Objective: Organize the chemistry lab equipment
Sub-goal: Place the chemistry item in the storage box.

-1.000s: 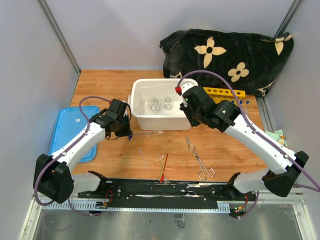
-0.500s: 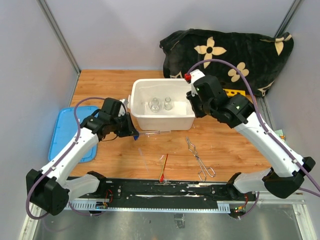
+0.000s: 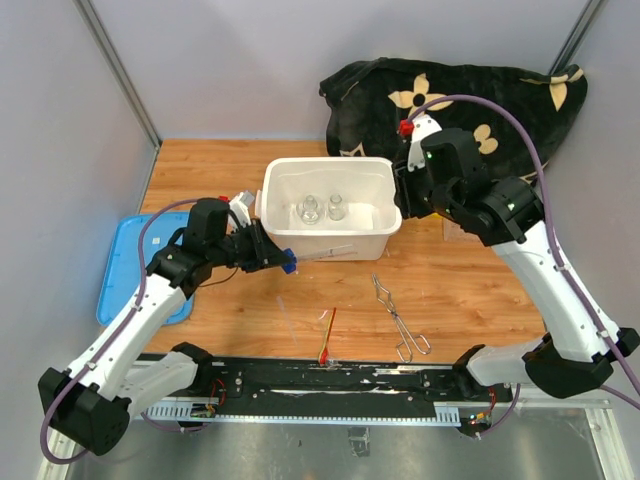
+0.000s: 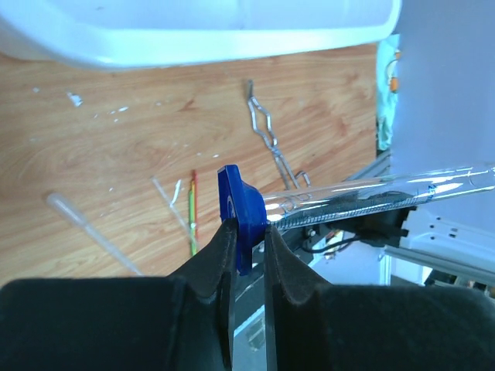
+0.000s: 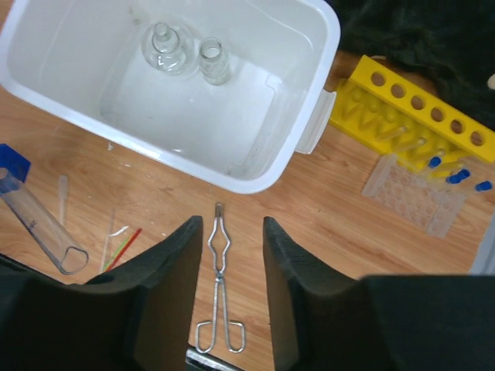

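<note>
Top external, first look. Pinching a measuring cylinder by its blue base point(image 3: 288, 265) with the left hand point(image 3: 277, 260), shut tight on the base. Holding it sideways, up off the bench point(image 3: 200, 170), just in front of the tub point(image 3: 325, 162) and not inside it. Same story in the left wrist view: squeezing the base between two fingers point(image 4: 220, 255), with the clear end sticking out into the air.

Keeping the right hand point(image 5: 231, 226) open and empty, up above the bench by the tub's right end. Looking down from there on the tongs point(image 5: 217, 263), not touching them.

Already in the tub: two beakers point(image 3: 308, 210), standing side by side. Lying loose near the front of the bench: the tongs, a red-tipped stick point(image 3: 328, 335) and a few thin rods point(image 4: 89, 230). Off to the right: a yellow rack point(image 5: 410, 108) with capped tubes, and just beside it a clear, flat well plate.

Step in hand, most likely: putting the cylinder away, probably into the tub. Next: bring it up to the right hand, let that hand take hold, then let go gently. Careful near the beakers, so no glass gets bumped.
</note>
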Available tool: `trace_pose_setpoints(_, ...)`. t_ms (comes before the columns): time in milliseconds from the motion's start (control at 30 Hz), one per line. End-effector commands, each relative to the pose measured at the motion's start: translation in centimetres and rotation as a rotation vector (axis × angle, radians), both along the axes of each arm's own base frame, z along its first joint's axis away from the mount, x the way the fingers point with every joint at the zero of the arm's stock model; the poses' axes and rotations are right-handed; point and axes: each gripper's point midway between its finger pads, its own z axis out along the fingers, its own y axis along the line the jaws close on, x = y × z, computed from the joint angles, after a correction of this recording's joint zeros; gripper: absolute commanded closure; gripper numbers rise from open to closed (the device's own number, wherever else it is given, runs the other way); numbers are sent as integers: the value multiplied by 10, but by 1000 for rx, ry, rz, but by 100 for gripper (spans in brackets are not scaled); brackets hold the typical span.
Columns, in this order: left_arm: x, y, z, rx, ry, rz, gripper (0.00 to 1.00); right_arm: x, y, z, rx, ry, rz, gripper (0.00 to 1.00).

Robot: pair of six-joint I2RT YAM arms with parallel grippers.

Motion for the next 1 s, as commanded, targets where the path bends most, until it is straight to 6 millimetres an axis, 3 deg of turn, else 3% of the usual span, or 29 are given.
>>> trace_pose_setpoints(0, 8, -17, 31, -138, -56, -25, 100, -7, -1, 8, 89, 53, 20, 58)
trace_pose_setpoints(300, 28, -28, 53, -345, -47, 28, 100, -30, 29, 13, 232, 189, 202, 46)
trace_pose_setpoints(367, 30, -30, 53, -383, -37, 37, 100, -35, 37, 18, 271, 200, 242, 41)
trace_pose_setpoints(533, 33, -33, 58, -457, -32, 49, 100, -52, 61, 35, 407, 235, 349, 39)
trace_pose_setpoints(767, 33, -35, 63, -484, -39, 38, 100, -56, 79, 39, 503, 250, 422, 35)
trace_pose_setpoints(967, 32, -35, 66, -493, -45, 36, 100, -46, 84, 38, 504, 234, 419, 34)
